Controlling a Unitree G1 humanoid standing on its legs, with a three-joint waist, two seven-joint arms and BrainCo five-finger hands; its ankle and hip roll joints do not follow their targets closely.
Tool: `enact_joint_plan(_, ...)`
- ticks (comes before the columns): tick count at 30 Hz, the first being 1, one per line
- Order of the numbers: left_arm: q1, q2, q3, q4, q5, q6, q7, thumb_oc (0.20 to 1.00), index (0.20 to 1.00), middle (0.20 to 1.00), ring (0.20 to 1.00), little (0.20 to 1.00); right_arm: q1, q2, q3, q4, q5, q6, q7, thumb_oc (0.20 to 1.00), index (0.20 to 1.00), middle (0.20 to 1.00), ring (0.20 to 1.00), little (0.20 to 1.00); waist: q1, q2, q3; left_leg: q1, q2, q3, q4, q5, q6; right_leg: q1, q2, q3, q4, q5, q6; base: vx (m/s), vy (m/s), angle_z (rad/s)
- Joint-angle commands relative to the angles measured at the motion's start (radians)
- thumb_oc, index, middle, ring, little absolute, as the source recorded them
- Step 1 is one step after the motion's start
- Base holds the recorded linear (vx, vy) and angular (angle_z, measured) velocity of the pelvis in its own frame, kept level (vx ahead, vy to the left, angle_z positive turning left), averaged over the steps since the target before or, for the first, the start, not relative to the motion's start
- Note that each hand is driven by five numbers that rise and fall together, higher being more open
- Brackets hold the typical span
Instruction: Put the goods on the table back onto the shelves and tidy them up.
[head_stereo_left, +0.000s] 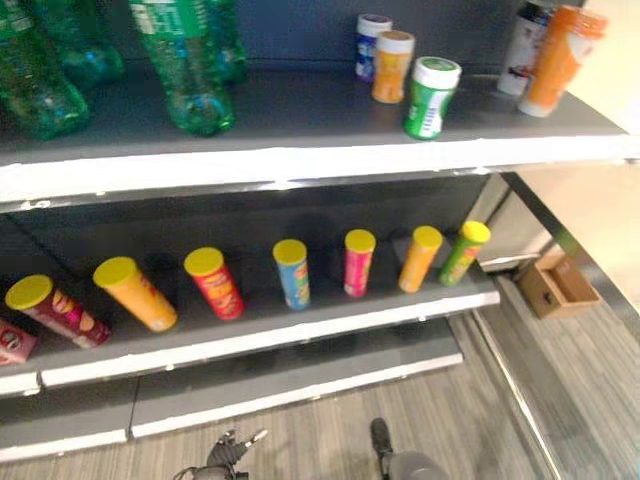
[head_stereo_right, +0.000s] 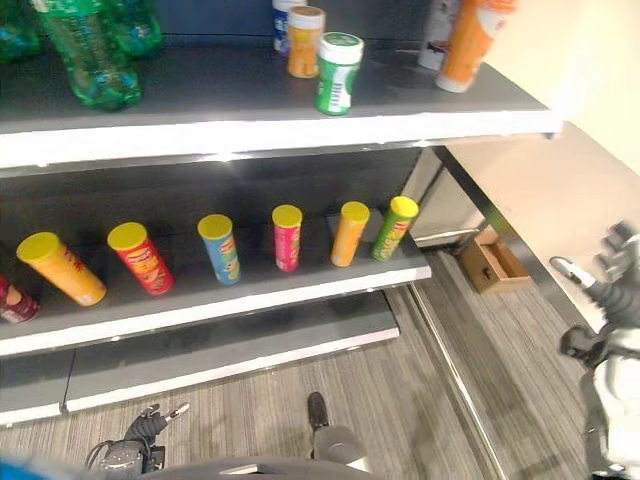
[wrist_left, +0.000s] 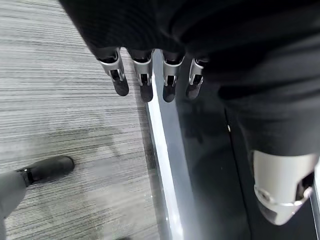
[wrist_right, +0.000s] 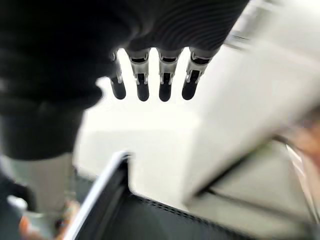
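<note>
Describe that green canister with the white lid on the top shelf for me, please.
The green canister with a white lid is a short, round tub, plastic by the look of it, with a white label patch low on its side. It stands upright with the lid on, near the front of the dark top shelf, resting on nothing else. An orange canister with a pale lid stands just behind it; neither hand touches it.

My left hand (wrist_left: 150, 75) wore a dark ribbed cover over its back and wrist, with silver fingers (wrist_left: 144, 80) ending in dark rounded tips. My right hand (wrist_right: 150, 75) looked the same: black ribbed cover, silver segments, dark tips in a row.
</note>
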Motion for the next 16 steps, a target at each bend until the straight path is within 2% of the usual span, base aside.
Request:
enact_joint_plan(1, -0.059, 0.068, 0.004, -0.019, 0.024, -0.025, -0.028, 1.000, 1.000, 1.000, 1.000, 1.000, -0.051, -0.043, 0.037, 0.143, 0.190, 0.059, 0.194, 1.000, 1.000, 1.000, 1.000, 1.000, 0.025, -0.015, 0.074, 0.002, 0.003, 0.028, 0.049, -0.088, 0.023, 0.058, -0.075, 0.006, 0.066, -0.127, 0.110, -0.03, 0.029, -0.14)
enact_joint_plan(2, -0.054, 0.070, -0.002, -0.021, 0.031, -0.023, -0.041, 1.000, 1.000, 1.000, 1.000, 1.000, -0.049, -0.037, 0.089, 0.252, 0.192, 0.095, 0.228, 1.000, 1.000, 1.000, 1.000, 1.000, 0.029, -0.017, 0.076, 0.004, 0.000, 0.031, 0.050, -0.089, 0.024, 0.058, -0.077, 0.007, 0.067, -0.124, 0.110, 0.00, 0.000, 0.00)
enact_joint_plan(4, -0.057, 0.069, -0.023, -0.028, 0.039, -0.018, -0.058, 1.000, 1.000, 1.000, 1.000, 1.000, -0.056, -0.015, 0.180, 0.437, 0.099, 0.147, 0.257, 1.000, 1.000, 1.000, 1.000, 1.000, 0.037, -0.018, 0.082, 0.004, -0.003, 0.033, 0.052, -0.088, 0.025, 0.059, -0.081, 0.006, 0.066, -0.121, 0.111, -0.02, -0.003, -0.01)
enact_joint_plan(6, -0.077, 0.062, -0.053, -0.029, 0.046, -0.013, -0.065, 1.000, 1.000, 1.000, 1.000, 1.000, -0.084, 0.014, 0.273, 0.611, -0.050, 0.166, 0.247, 1.000, 1.000, 1.000, 1.000, 1.000, 0.050, -0.015, 0.091, -0.002, -0.006, 0.027, 0.055, -0.086, 0.025, 0.058, -0.085, -0.001, 0.067, -0.121, 0.111, -0.04, -0.011, -0.02)
enact_joint_plan(7, -0.077, 0.062, -0.053, -0.029, 0.046, -0.013, -0.065, 1.000, 1.000, 1.000, 1.000, 1.000, -0.086, 0.014, 0.274, 0.613, -0.050, 0.165, 0.247, 1.000, 1.000, 1.000, 1.000, 1.000, 0.049, -0.016, 0.092, -0.002, -0.006, 0.026, 0.056, -0.086, 0.025, 0.059, -0.085, -0.002, 0.067, -0.121, 0.111, -0.04, -0.012, -0.04)
enact_joint_plan(8, -0.091, 0.058, -0.070, -0.028, 0.047, -0.011, -0.060, 1.000, 1.000, 1.000, 1.000, 1.000, -0.114, 0.043, 0.317, 0.693, -0.120, 0.164, 0.228, 1.000, 1.000, 1.000, 1.000, 1.000, 0.058, -0.012, 0.099, -0.008, -0.008, 0.020, 0.059, -0.084, 0.026, 0.059, -0.087, -0.007, 0.068, -0.122, 0.110, -0.04, -0.032, -0.05)
enact_joint_plan(9, -0.119, 0.049, -0.098, -0.012, 0.045, -0.007, -0.041, 1.000, 1.000, 1.000, 1.000, 1.000, -0.195, 0.128, 0.375, 0.863, -0.204, 0.157, 0.163, 1.000, 1.000, 1.000, 1.000, 1.000, 0.079, -0.001, 0.104, -0.012, -0.011, 0.008, 0.068, -0.087, 0.031, 0.069, -0.093, -0.021, 0.068, -0.128, 0.108, -0.04, -0.046, -0.04)
enact_joint_plan(11, -0.133, 0.051, -0.107, -0.001, 0.039, -0.006, -0.024, 1.000, 1.000, 1.000, 1.000, 1.000, -0.227, 0.175, 0.392, 0.941, -0.247, 0.156, 0.127, 1.000, 1.000, 1.000, 1.000, 1.000, 0.088, 0.009, 0.104, -0.013, -0.010, -0.002, 0.071, -0.090, 0.033, 0.076, -0.095, -0.030, 0.066, -0.133, 0.105, 0.00, -0.042, 0.14)
enact_joint_plan(14, -0.138, 0.056, -0.107, 0.005, 0.027, -0.004, -0.022, 1.000, 1.000, 1.000, 1.000, 1.000, -0.267, 0.194, 0.421, 1.009, -0.306, 0.155, 0.103, 1.000, 1.000, 1.000, 1.000, 1.000, 0.099, 0.019, 0.101, -0.011, -0.011, -0.007, 0.076, -0.094, 0.034, 0.087, -0.099, -0.046, 0.066, -0.139, 0.104, 0.03, -0.026, 0.19)
enact_joint_plan(16, -0.135, 0.062, -0.111, 0.015, 0.036, 0.001, -0.020, 1.000, 1.000, 1.000, 1.000, 1.000, -0.299, 0.203, 0.459, 1.056, -0.402, 0.167, 0.081, 1.000, 1.000, 1.000, 1.000, 1.000, 0.112, 0.027, 0.095, -0.005, -0.011, -0.018, 0.080, -0.098, 0.034, 0.106, -0.101, -0.064, 0.065, -0.147, 0.098, 0.04, -0.040, 0.25)
